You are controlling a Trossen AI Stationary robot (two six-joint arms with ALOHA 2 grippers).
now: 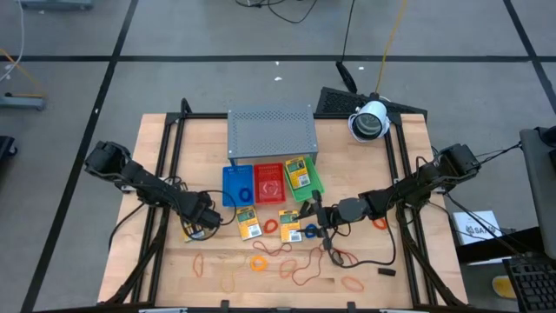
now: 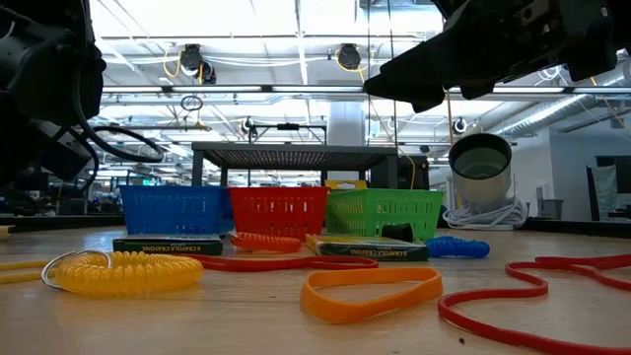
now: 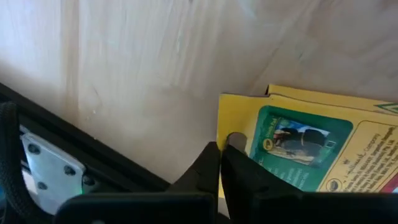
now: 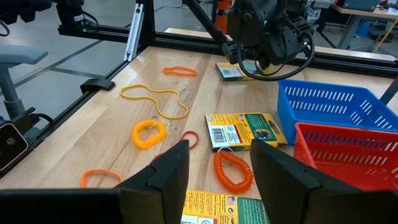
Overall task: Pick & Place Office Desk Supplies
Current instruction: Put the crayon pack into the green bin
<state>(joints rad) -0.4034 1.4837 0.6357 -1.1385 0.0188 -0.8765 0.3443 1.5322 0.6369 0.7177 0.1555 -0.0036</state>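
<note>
The left gripper [image 3: 222, 163] is pinched together at the yellow packet [image 3: 311, 149], lower right of frame. Lift slowly, keeping it flat.

The wooden table [image 1: 217, 261] stands on a grey floor [image 1: 174, 78] crossed by dark lines, one running at 12 o'clock of the table and others slanting off toward 10 and 2 o'clock. Black cables [image 1: 291, 10] trail over the floor at 12 o'clock, a thin yellow cable [image 1: 393, 35] beside them. At 3 o'clock a keyboard [image 1: 532, 283] and a white sheet [image 1: 476, 228] lie past the table's edge. Across the table the room opens into a tall hall with white ceiling beams [image 2: 296, 94], bright strip lights [image 2: 325, 25], hanging round fixtures [image 2: 192, 61] and a white column [image 2: 347, 123]
</note>
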